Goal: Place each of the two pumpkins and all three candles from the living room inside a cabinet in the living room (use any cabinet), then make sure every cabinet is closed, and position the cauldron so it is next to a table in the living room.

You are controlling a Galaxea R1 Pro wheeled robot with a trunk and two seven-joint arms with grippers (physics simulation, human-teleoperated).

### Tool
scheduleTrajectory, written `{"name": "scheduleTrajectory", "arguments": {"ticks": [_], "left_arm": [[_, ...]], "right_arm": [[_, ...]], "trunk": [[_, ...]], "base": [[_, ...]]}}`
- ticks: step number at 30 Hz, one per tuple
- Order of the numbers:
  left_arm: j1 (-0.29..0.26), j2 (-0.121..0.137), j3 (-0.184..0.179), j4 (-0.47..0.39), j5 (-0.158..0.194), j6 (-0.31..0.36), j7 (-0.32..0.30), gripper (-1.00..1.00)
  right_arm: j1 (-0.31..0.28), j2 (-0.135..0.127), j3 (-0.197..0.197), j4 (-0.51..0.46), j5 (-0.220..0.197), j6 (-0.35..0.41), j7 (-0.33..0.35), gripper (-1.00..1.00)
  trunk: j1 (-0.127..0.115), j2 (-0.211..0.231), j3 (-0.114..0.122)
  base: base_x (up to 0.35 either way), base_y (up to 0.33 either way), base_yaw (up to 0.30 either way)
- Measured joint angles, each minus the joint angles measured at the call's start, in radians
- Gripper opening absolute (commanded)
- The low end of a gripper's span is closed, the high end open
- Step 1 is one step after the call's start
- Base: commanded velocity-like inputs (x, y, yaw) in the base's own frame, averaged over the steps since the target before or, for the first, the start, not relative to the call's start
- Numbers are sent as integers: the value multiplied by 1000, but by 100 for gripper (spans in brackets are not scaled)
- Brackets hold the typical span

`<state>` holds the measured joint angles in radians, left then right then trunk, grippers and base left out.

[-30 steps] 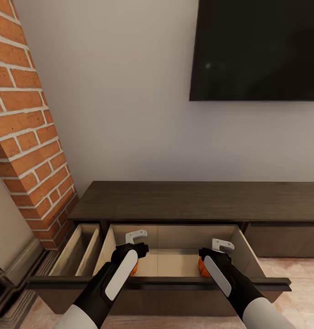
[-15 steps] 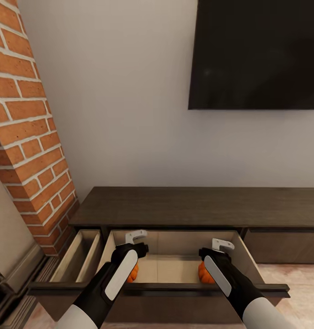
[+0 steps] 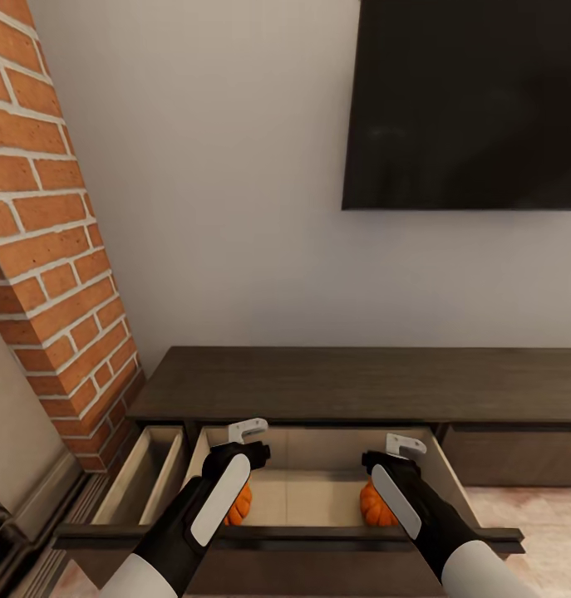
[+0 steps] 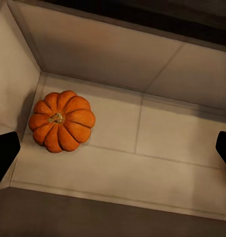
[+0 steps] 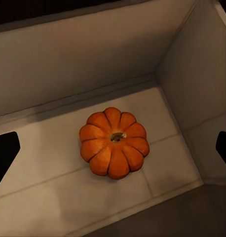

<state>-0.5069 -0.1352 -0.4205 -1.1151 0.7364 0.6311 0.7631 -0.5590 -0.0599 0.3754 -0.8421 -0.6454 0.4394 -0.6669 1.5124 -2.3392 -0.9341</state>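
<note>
Two pumpkins (image 3: 239, 504) (image 3: 375, 505) are seen lying in the open cabinet (image 3: 360, 386) drawer, under both grippers (image 4: 113, 148) (image 5: 113, 150), whose jaws are spread wide.

Two orange ribbed pumpkins sit upright, stems up, on the beige floor of the cabinet's (image 3: 360, 386) open wide drawer (image 3: 314, 486). One pumpkin (image 3: 239, 503) lies near the drawer's left wall, the other pumpkin (image 3: 373, 503) near its right wall, well apart.

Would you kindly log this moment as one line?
pumpkins: in open drawer | left gripper: open | right gripper: open
</note>
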Motion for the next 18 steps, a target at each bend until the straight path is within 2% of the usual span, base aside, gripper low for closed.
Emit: {"name": "scheduleTrajectory", "arguments": {"ticks": [14, 18], "left_arm": [[0, 0, 0, 0, 0, 0, 0, 100], [0, 0, 0, 0, 0, 0, 0, 100]], "right_arm": [[0, 0, 0, 0, 0, 0, 0, 100], [0, 0, 0, 0, 0, 0, 0, 100]], "trunk": [[-53, 98, 44], [-69, 126, 56]], "base": [[-176, 70, 0], [-57, 17, 0]]}}
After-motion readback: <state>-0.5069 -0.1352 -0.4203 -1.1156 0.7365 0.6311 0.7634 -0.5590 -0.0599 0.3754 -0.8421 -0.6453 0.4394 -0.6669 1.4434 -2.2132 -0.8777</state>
